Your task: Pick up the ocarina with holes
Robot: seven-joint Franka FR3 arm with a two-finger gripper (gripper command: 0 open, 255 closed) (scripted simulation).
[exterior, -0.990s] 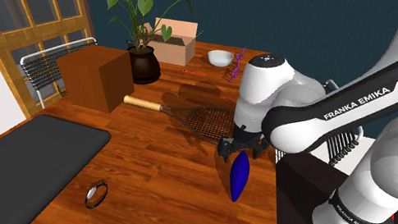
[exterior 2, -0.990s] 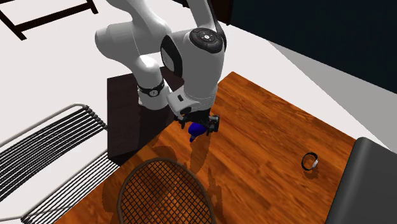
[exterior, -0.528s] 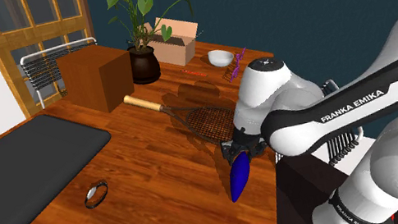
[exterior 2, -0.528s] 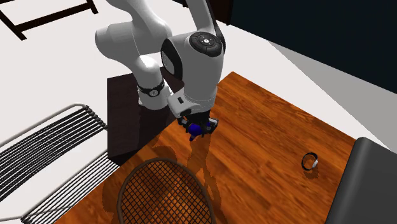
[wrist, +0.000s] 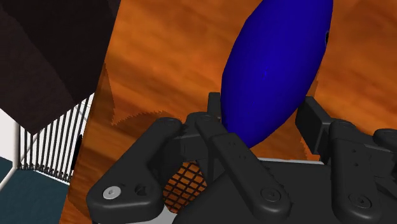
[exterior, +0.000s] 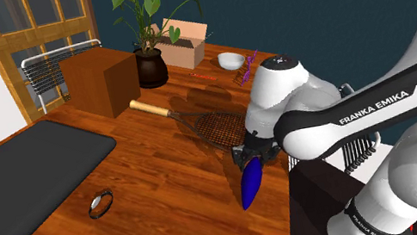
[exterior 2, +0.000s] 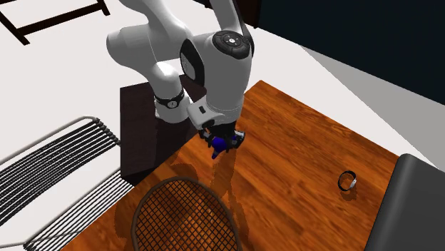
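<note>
A wooden desk (exterior: pixel 165 180) spreads beneath the white Franka arm (exterior: pixel 354 114) in the shoulder view, the dark stand (exterior: pixel 326 206) at five o'clock. A racket (exterior: pixel 215 124) lies at eleven o'clock from the blue ocarina (exterior: pixel 250 185), which hangs lengthwise near the desk's edge, its tip pointing to six o'clock. The black fingers (wrist: pixel 313 118), set narrowly apart, clasp the ocarina's near end between them, one against each flank.

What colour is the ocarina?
The ocarina is deep blue, clearest in the wrist view.
</note>
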